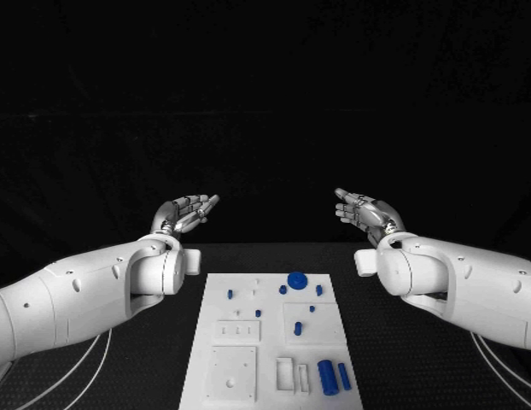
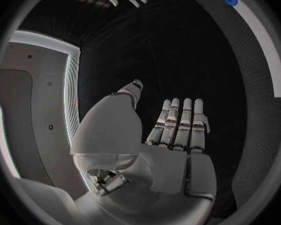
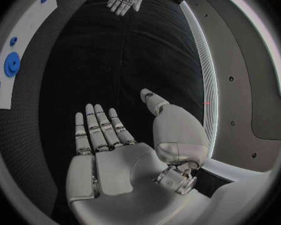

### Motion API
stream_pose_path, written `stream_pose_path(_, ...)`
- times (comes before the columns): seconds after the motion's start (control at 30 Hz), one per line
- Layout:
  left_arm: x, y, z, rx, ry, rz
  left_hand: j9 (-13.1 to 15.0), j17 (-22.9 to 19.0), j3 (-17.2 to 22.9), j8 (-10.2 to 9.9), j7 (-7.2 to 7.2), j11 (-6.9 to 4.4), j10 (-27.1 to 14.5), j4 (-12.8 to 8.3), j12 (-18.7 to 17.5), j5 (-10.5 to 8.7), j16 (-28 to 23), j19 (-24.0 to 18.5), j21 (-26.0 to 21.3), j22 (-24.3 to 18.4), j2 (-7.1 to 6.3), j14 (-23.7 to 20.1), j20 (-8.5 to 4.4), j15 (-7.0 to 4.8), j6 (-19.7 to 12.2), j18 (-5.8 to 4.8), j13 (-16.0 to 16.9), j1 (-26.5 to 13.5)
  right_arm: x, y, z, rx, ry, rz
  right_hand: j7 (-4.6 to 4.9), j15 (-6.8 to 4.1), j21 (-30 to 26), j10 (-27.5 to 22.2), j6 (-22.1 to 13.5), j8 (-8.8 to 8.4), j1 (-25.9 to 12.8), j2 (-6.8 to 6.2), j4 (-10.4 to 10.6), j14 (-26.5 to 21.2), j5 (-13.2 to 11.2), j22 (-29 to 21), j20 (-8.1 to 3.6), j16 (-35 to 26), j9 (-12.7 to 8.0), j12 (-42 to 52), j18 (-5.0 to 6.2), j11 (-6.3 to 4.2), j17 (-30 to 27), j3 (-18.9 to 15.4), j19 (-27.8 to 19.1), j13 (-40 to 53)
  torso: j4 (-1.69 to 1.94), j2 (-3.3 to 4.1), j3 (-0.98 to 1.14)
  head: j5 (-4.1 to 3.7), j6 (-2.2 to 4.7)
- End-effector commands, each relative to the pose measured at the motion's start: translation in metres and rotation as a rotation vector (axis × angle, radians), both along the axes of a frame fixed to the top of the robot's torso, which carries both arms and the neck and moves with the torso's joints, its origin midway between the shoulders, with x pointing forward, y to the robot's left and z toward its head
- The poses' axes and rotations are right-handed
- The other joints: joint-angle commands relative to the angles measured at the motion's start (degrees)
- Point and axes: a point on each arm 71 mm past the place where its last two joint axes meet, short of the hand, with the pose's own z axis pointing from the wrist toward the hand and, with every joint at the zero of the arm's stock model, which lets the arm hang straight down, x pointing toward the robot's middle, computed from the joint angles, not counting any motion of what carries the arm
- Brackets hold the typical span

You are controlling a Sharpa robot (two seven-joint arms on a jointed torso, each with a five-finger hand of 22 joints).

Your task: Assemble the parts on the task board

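Note:
The white task board (image 1: pixel 223 393) lies in the middle of the black table, with several small blue parts on it. A round blue disc (image 1: pixel 296 279) sits near its far edge, and two blue cylinders (image 1: pixel 332 376) lie near its front right corner. My left hand (image 1: pixel 182 213) is raised beyond the board's far left corner, fingers apart, holding nothing. My right hand (image 1: pixel 366 211) mirrors it beyond the far right corner, also with fingers apart and empty. In the left wrist view my left hand (image 2: pixel 178 130) shows a flat palm; the right wrist view shows my right hand (image 3: pixel 109 135) the same way.
Black table surface (image 1: pixel 413 359) surrounds the board on both sides. White cables (image 1: pixel 75 367) trail along the table at the front left and front right. Small white blocks (image 1: pixel 293 374) stand on the board's near part.

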Motion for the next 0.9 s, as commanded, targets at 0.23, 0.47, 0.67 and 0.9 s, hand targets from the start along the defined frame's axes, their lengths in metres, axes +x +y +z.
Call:
stream_pose_path(0.23,0.024,0.01,0.01,-0.014,0.091,-0.071,0.9,0.9,0.6,0.8,0.4,0.14,1.9,0.9,0.5,0.41,0.8,1.4,0.5,2.9,-0.3,1.5,0.13,0.41,1.5,-0.44,0.2,2.9,0.025,-0.01,0.01,-0.012,0.183,0.237,4.5,0.56,0.5,1.7,2.1,1.76,2.4,0.16,-0.9,1.2,0.5,3.7,0.56,1.0,1.6,0.3,0.78,0.64,0.7,0.6,0.5,0.1,-0.01,0.0,0.0,0.01,0.0)
stream_pose_path(0.47,0.025,0.012,0.01,-0.018,0.096,-0.078,1.0,1.0,0.6,0.8,0.45,0.19,2.0,0.9,0.5,0.38,0.9,1.5,0.6,2.9,-0.23,1.5,0.11,0.45,1.5,-0.44,0.2,2.9,0.034,-0.02,0.013,-0.117,0.161,0.255,4.7,0.75,0.6,2.3,2.8,2.42,3.2,0.23,-1.8,1.7,0.5,5.6,0.52,1.4,1.7,0.4,0.93,0.85,0.9,0.5,1.2,0.2,0.05,0.09,-0.13,-0.02,-0.54)
stream_pose_path(0.67,0.024,0.014,0.01,-0.023,0.096,-0.091,1.4,1.6,0.3,1.5,1.01,0.48,3.0,0.8,0.7,0.26,2.2,4.1,1.9,2.8,0.44,3.3,-1.24,0.39,2.3,-0.44,0.3,3.0,0.036,-0.019,0.014,-0.165,0.136,0.251,4.94,1.27,0.9,4.0,4.1,3.33,4.2,0.27,-2.9,3.0,0.6,9.7,0.47,2.4,1.9,0.8,1.29,1.16,1.2,0.8,2.7,0.3,0.14,0.14,-0.15,0.27,-0.19)
stream_pose_path(0.9,0.018,0.014,0.013,0.016,0.066,-0.167,1.7,4.2,-1.8,2.7,4.1,3.48,9.9,-0.1,2.8,1.25,8.6,13.5,7.0,2.9,1.71,14.5,-3.14,0.57,5.4,2.78,1.0,7.2,0.039,-0.018,0.019,-0.454,0.015,0.285,4.59,1.16,2.1,13.3,11.7,6.73,7.7,-0.75,-8.1,11.0,0.7,11.5,0.15,6.5,2.4,3.5,4.45,0.28,2.5,4.0,11.2,1.1,0.69,0.88,-0.28,0.09,-0.6)
